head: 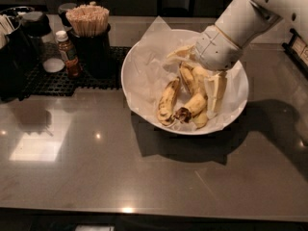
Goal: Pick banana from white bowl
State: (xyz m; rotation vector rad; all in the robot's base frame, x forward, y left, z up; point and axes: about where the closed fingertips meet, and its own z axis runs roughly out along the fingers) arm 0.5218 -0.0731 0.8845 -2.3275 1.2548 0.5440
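Several bananas (168,100) in white bowl (125,78) on glossy counter (96,172); end effector (215,97) among them, grip unclear.

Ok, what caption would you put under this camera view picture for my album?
Robot gripper down among the bananas in the paper-lined white bowl on a grey counter.

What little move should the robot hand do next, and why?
Probably ease the white gripper slightly sideways onto the curved yellow banana. It hangs inside the wide white paper-lined bowl, close beside that banana, which lies in the bowl, not lifted.
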